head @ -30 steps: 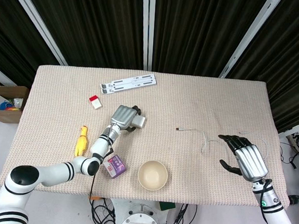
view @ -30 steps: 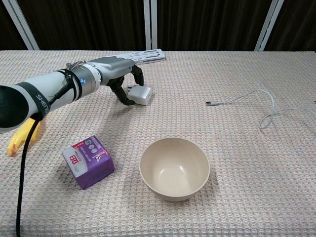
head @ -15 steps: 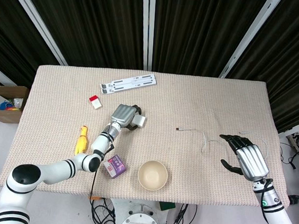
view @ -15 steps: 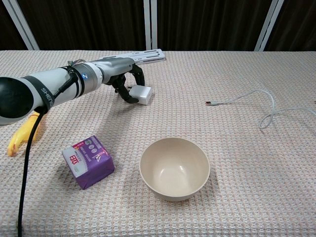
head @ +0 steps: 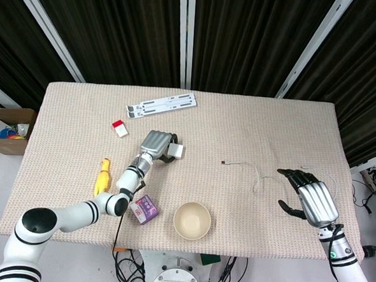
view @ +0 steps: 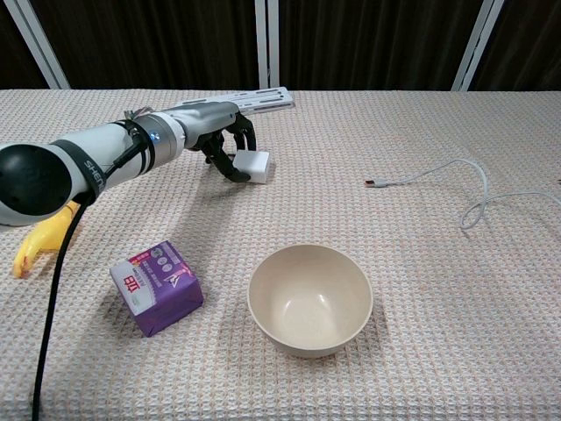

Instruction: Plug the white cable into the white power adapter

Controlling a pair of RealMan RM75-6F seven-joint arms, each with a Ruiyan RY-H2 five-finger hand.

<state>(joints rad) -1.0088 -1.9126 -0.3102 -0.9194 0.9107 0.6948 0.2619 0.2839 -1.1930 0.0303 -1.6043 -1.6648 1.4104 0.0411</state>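
Observation:
The white power adapter [head: 174, 152] [view: 254, 164] lies left of the table's middle. My left hand [head: 154, 144] [view: 217, 139] has its fingers curled around it and grips it just above the cloth. The white cable [head: 257, 178] [view: 459, 168] lies loose on the right half of the table. Its plug end [head: 224, 162] [view: 377, 183] points left toward the adapter, well apart from it. My right hand [head: 312, 200] hovers with fingers spread beside the cable's far loops, holding nothing. The chest view does not show that hand.
A beige bowl [head: 192, 220] [view: 310, 298] stands near the front edge, with a purple box [head: 145, 209] [view: 158, 287] to its left. A yellow toy [head: 102, 176] [view: 39, 241], a small red-and-white box [head: 120, 128] and a white flat rack [head: 161, 105] [view: 254, 98] lie on the left and back.
My left hand has closed tighter on the adapter and shifted it slightly. The right hand has sunk a little; the cable has not moved.

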